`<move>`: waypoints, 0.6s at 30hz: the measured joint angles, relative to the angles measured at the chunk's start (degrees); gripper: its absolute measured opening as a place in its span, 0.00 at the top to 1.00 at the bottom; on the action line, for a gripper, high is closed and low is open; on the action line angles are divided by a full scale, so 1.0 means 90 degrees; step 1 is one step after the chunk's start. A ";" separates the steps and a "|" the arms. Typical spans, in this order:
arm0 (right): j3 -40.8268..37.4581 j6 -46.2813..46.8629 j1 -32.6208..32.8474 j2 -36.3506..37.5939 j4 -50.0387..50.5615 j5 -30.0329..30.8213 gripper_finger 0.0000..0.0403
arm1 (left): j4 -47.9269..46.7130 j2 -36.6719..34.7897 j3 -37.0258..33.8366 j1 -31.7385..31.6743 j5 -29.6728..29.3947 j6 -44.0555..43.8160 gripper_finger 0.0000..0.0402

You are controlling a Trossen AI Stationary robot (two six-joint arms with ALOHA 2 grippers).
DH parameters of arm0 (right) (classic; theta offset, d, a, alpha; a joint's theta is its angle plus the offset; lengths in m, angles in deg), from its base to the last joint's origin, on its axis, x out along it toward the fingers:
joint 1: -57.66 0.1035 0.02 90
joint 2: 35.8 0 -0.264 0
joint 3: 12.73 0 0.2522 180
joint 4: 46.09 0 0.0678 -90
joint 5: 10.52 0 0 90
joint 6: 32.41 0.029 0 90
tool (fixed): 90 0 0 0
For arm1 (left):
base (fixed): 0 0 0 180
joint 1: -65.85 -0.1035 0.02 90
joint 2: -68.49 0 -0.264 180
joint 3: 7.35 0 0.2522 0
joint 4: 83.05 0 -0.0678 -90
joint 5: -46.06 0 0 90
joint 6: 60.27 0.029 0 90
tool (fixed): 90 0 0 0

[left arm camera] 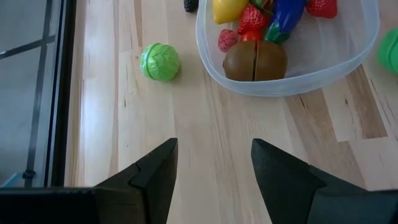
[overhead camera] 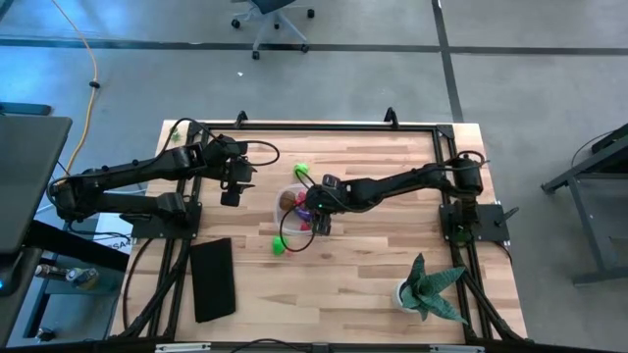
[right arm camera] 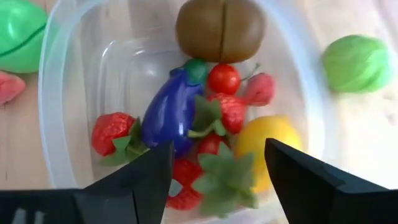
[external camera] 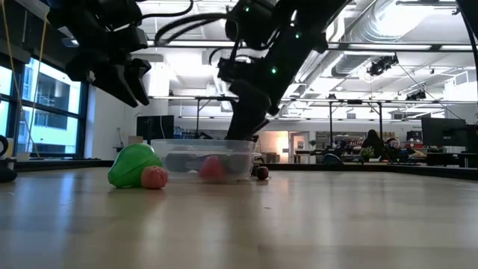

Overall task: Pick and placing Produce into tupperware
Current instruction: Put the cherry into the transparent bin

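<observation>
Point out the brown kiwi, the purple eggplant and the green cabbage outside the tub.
brown kiwi (right arm camera: 221, 29), right wrist view, middle seam.
purple eggplant (right arm camera: 166, 112), right wrist view, purple body.
green cabbage (left arm camera: 160, 61), left wrist view, centre.

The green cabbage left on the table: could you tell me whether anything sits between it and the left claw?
Nothing visible: bare wood lies between the open left claw and the green cabbage; the tupperware sits beside that path.

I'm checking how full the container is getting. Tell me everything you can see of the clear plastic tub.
The tub is clear, thin-looking plastic, squarish with rounded corners, open-topped and upright on the wooden table near its middle. Inside lie a brown kiwi, a purple eggplant, a yellow lemon, a cherry tomato and several strawberries. The right gripper hangs open over it. A green piece and a pink one lie just outside.
</observation>
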 joint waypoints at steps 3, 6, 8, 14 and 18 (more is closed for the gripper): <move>0.0000 -0.0034 0.0046 0.0230 0.0092 0.0271 0.40 | 0.0001 0.0000 0.0000 0.0000 -0.0001 0.0000 0.52; -0.0221 -0.0119 0.0145 0.0576 -0.0078 0.0618 0.40 | 0.0002 0.0000 0.0000 0.0000 -0.0001 0.0000 0.52; -0.0574 -0.0119 0.0196 0.0917 -0.0391 0.0789 0.40 | -0.0003 0.0000 0.0000 0.0000 0.0000 0.0000 0.52; -0.2514 0.0032 0.0217 0.2121 -0.2027 0.0747 0.40 | -0.0002 0.0000 0.0000 0.0000 0.0000 0.0000 0.52; -0.3785 -0.0112 0.0212 0.2668 -0.3429 0.0496 0.40 | -0.0002 0.0000 0.0000 -0.0002 0.0000 0.0000 0.52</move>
